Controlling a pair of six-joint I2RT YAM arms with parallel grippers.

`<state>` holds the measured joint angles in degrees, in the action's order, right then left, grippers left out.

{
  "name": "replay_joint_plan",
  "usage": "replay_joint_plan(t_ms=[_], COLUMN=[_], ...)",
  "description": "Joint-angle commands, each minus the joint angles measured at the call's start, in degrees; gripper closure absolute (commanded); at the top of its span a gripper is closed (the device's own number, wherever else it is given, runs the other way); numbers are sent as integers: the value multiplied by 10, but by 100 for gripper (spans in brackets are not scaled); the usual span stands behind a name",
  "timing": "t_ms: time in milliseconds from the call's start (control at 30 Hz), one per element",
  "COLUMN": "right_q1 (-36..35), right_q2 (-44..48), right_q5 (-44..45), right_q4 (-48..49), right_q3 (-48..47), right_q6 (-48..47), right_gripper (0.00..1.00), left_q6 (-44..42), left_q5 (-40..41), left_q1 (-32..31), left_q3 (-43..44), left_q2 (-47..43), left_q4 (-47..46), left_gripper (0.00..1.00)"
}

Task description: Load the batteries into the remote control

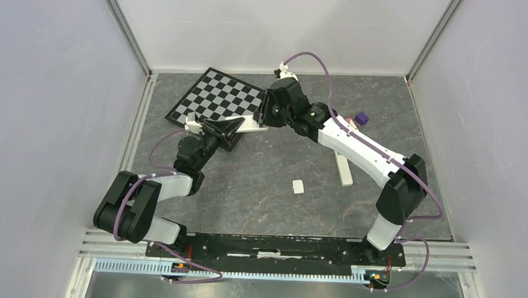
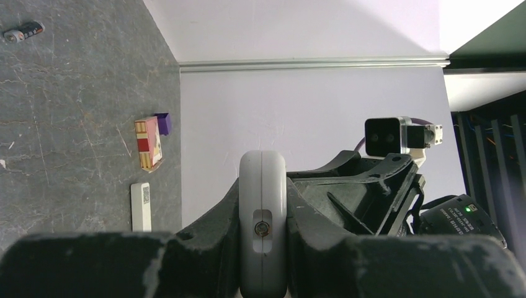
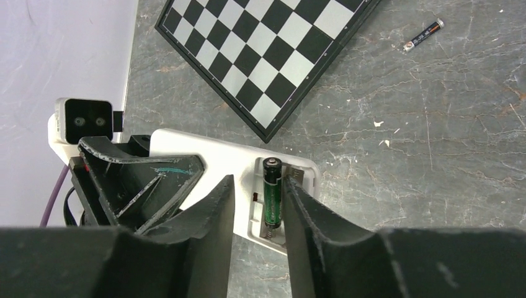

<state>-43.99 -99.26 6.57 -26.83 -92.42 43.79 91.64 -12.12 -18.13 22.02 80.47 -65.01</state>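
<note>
Grey stone-pattern table (image 1: 259,202): a black-and-white chessboard (image 1: 217,97) lies flat at 11 o'clock from the centre, set askew to the walls. A purple block (image 1: 362,117) sits at 2 o'clock, just beside a red-and-yellow box (image 2: 148,143). A thin white stick (image 1: 343,170) lies at 3 o'clock, near both.

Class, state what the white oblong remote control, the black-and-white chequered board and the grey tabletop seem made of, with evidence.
White oblong remote control: likely plastic, matte, moulded rounded corners. Black-and-white chequered board: rigid, with a raised black frame, material unclear. Grey tabletop: stone-look with pale veins, possibly laminate.
</note>
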Motion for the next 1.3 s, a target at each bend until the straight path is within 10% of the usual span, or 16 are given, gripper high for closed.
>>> replay_joint_plan(t_ms=[0, 567, 767, 1267], right_q1=[0, 24, 54, 79], right_q2=[24, 68, 123, 204], right_q5=[6, -39, -61, -120], right_q4=[-2, -46, -14, 206], right_q3=[-2, -74, -34, 200], right_q6=[-2, 10, 58, 399], right_gripper=[59, 34, 3, 2], left_q6=[27, 33, 30, 2], left_q5=[6, 12, 14, 12], left_q1=[-2, -2, -1, -1], left_q3=[15, 7, 11, 50], left_q2=[5, 39, 42, 55], left_q4=[-69, -154, -171, -241], left_gripper=[98, 98, 98, 98])
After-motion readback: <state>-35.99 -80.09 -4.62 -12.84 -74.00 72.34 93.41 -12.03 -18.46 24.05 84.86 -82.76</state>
